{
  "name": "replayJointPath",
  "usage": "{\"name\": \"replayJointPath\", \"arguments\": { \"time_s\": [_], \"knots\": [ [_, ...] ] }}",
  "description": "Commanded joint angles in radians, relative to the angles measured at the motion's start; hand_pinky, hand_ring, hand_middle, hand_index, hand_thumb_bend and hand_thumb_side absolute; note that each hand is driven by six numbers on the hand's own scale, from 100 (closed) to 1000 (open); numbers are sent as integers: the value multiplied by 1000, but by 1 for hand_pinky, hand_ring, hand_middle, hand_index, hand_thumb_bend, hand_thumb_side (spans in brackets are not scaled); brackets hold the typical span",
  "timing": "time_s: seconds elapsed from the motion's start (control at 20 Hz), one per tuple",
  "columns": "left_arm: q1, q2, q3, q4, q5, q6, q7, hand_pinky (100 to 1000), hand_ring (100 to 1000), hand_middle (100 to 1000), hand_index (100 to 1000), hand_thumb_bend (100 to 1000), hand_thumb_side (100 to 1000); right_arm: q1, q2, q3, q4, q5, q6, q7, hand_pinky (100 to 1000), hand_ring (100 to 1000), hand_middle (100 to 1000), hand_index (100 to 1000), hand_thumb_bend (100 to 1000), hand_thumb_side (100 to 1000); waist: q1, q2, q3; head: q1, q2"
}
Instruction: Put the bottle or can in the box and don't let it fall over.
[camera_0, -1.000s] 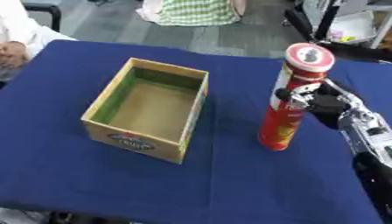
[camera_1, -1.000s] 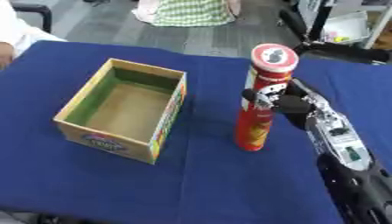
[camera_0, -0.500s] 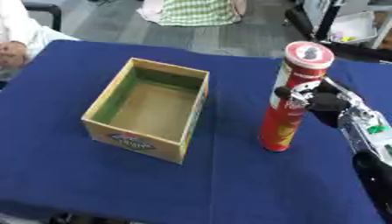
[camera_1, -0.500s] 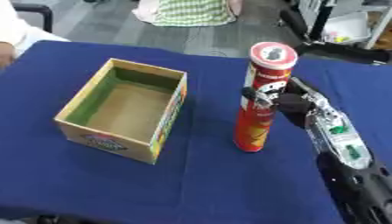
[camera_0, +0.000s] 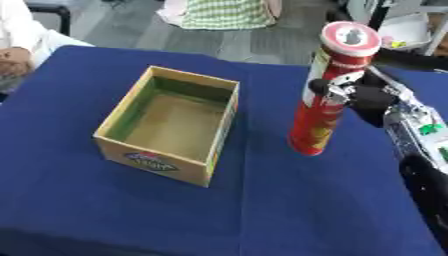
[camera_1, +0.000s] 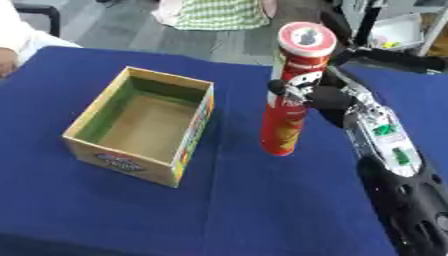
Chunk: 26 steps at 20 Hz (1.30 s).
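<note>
Broadly, the blue cloth-covered bench (camera_0: 262, 210) carries just two things: an open cardboard box with a green-lined inner wall and printed sides (camera_0: 171, 124) on the robot's left, and, well apart from it to the right, a tall red cylindrical can with a pale lid (camera_1: 290, 95). The can appears upright, perhaps leaning slightly, its base at or just above the cloth; which of the two is not clear. The robot's right hand (camera_1: 319, 96) comes in from the right and holds the can around its upper middle, fingers (camera_1: 282, 88) curled round the tube. The left hand shows in neither view. The step in hand looks like carrying the can across into the box. Because the can is tall and narrow and is held above its middle, it would do well to raise it straight, clear the near wall of the box with its base, keep it vertical over the box floor, and lower it until the base sits flat before the fingers let go. Clipping the box rim or releasing while tilted could topple it.
</note>
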Motion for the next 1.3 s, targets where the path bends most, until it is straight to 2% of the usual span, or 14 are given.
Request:
{"name": "replayJointPath", "arguments": {
  "time_s": [0.05,0.6,0.9,1.3],
  "knots": [
    [-2,22,3,-12,1,-2,-3,911,766,824,832,100,712,-60,10,9,-35,5,17,-7,916,983,1000,263,422,100,5,-14,0,1,-4],
    [-4,25,-3,-9,4,0,-9,912,766,824,832,100,712,-306,184,90,1,79,86,-20,917,983,995,285,438,100,3,-23,9,-12,-3],
    [-5,24,-6,-7,7,1,-13,912,765,823,831,100,713,-375,285,127,34,115,97,-9,916,982,993,299,443,100,4,-27,16,-21,-2],
    [-8,20,-11,-4,9,2,-19,913,765,823,831,100,715,-400,407,184,92,180,104,12,914,980,989,307,451,100,3,-27,28,-32,2]
  ]
}}
